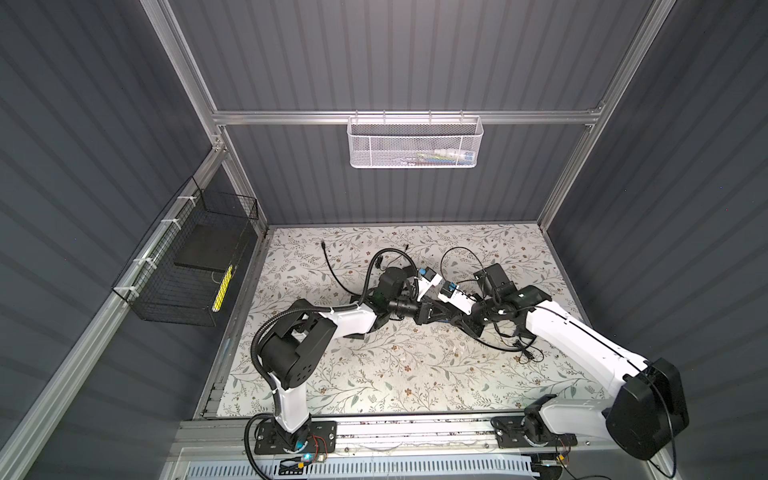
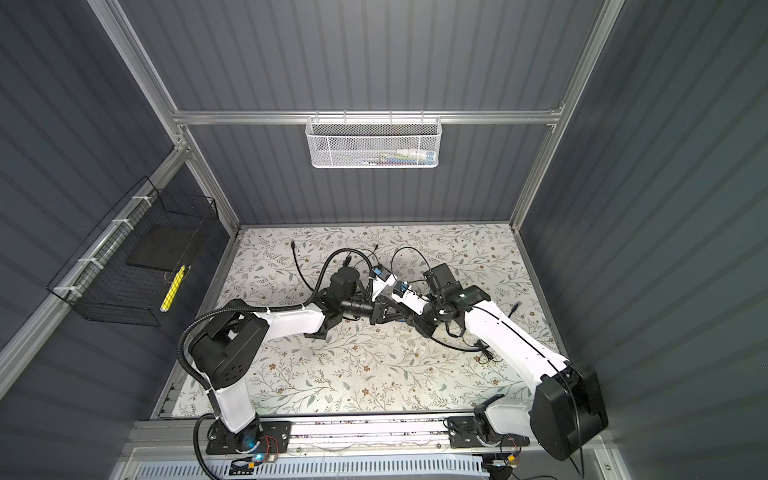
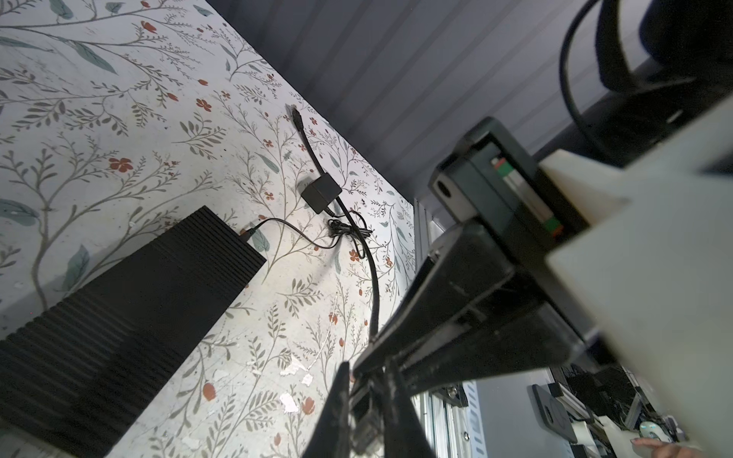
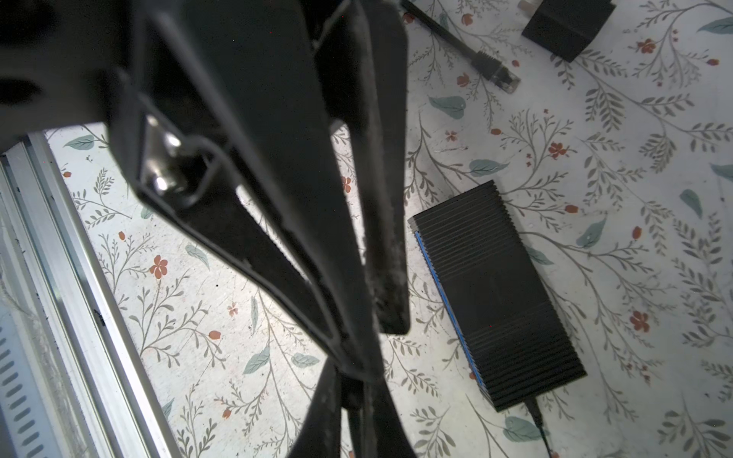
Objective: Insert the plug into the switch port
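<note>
Plug (image 3: 365, 430) pinched in the clenched right hand, which crosses the closing left hand, apparently to regrip it for aiming; the switch (image 4: 496, 293) lies on the tabletop (image 4: 198, 309).

light: overhead, table (image 1: 386, 365) bright | walls (image 1: 75, 124) dim | wrist views: foreground blurred

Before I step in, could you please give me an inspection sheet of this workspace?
Surface: floral table cover, scuffed.
Job's things: black ribbed network switch lying flat; Ethernet plug in the air, not inserted.
Clutter: spare plug loose; black power adapter.
Grippers: right gripper shut on the plug; left gripper closing, tips meeting the right's.
Cables: Ethernet cable trails across the cover; power lead plugged into the switch.
Surroundings: white mesh basket on back rail; black wire basket at left.
</note>
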